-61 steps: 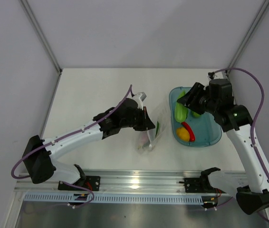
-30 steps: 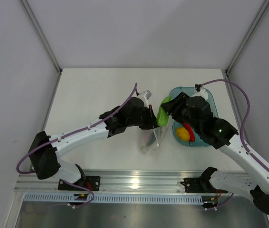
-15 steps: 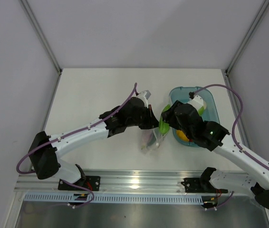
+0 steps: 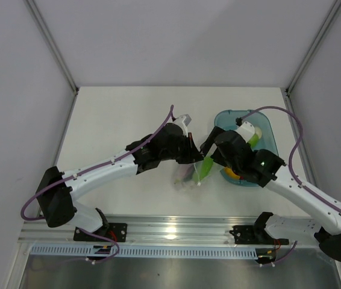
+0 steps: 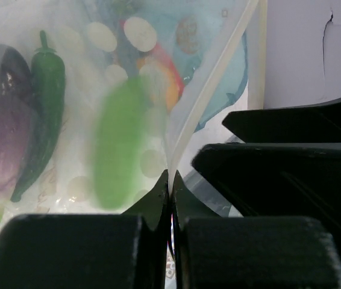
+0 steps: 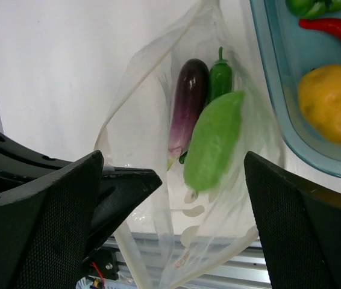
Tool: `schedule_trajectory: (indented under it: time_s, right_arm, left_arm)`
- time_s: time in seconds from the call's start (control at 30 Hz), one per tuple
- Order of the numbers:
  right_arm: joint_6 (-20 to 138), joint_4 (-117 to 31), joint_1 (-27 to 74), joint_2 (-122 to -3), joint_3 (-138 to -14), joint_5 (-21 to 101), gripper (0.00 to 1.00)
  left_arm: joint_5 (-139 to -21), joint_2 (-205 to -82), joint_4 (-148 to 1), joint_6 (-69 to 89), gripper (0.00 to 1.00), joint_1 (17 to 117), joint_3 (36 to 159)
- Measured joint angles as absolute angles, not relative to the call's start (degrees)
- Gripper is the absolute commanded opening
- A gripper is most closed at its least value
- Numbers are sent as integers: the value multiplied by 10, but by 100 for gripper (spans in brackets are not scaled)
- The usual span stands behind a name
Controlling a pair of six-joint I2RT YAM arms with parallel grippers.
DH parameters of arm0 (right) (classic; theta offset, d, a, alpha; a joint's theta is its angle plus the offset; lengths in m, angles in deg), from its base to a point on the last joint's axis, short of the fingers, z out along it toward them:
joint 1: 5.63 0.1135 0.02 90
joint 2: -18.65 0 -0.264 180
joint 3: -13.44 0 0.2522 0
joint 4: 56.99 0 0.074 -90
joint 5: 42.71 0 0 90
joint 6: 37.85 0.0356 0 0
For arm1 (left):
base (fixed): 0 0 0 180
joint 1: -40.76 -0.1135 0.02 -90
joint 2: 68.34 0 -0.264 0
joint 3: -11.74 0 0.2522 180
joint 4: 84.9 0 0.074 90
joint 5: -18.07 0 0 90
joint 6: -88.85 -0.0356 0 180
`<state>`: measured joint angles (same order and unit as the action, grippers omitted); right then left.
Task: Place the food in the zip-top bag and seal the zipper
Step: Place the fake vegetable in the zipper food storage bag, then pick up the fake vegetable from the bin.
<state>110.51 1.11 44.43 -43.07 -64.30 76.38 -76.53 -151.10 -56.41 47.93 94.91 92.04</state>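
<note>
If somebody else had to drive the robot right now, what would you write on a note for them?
Left end effector: shut on the zip-top bag, pinching its edge by the zipper so the mouth is open.
Right end effector: open and empty, at the bag's mouth.
In the bag: purple eggplant, dark green pepper, light green cucumber.
In the teal tray: yellow fruit, red chili, a green piece at its far end.
Left to do: move the tray's food into the bag, then press the zipper shut.
</note>
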Motion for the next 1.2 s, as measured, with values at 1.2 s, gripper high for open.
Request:
schedule_trajectory:
  time_s: [1.2]
  right_arm:
    - [861,63,-36,-438,-595,458,100]
  left_arm:
    - [-793,-1486,-565,440,1,927,910]
